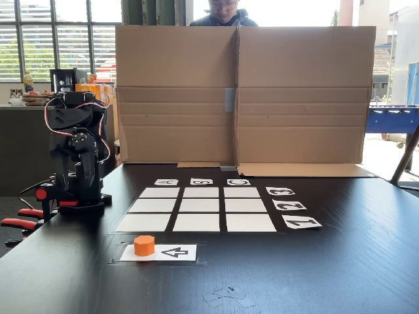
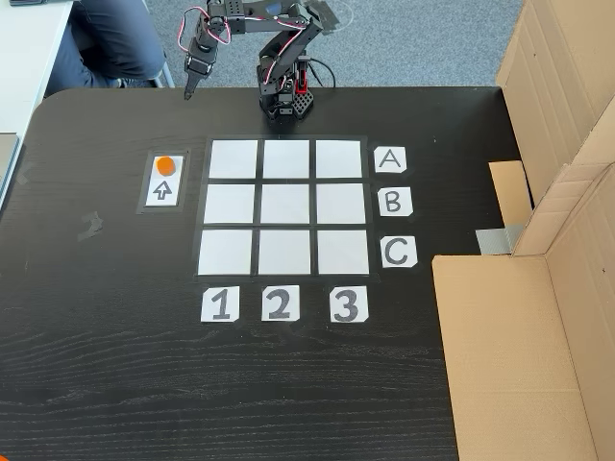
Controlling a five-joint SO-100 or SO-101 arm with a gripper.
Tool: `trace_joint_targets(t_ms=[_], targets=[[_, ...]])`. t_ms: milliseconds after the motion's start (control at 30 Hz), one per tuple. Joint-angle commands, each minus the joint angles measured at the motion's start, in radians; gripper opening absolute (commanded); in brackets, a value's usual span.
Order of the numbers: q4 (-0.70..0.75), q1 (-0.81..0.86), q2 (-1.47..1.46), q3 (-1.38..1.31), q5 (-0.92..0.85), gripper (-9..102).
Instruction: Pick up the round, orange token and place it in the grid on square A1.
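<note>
My gripper (image 2: 189,93) hangs point-down over the far edge of the table (image 2: 115,365) in the downward-looking fixed view, up and to the left of the grid (image 2: 284,206) and well apart from it. The fingers look pressed into one narrow tip, but at this size I cannot tell for certain whether they are together or slightly apart; nothing is between them. In the low fixed view the arm (image 1: 75,154) is folded up on its base to the left of the grid, and I cannot make out the fingers there.

The token (image 2: 166,164) sits on the white arrow card (image 2: 163,182), just left of the grid in the downward-looking view, level with the grid's top row. It rests on the end of the card that the arrow points to. In the low fixed view the token (image 1: 144,245) is in front of the grid, at the left end of the card (image 1: 171,252).

Square A1 (image 2: 233,159) is the grid's top-left cell in the downward-looking view, the cell nearest the token, and it is bare white. The A B C cards (image 2: 395,205) line the grid's right side and the 1 2 3 cards (image 2: 279,304) its lower side.

A cardboard screen (image 1: 242,95) stands behind the grid in the low view, with a person (image 1: 224,13) beyond it.
</note>
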Motion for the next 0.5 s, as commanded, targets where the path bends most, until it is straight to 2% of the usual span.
trace_joint_targets(t_ms=[0, 233, 467], targets=[[0.003, -0.035, -0.057, -0.091, 0.021, 17], [0.002, -0.075, -0.195, -0.193, 0.101, 15], [-0.015, -0.109, -0.249, -0.222, 0.146, 18]])
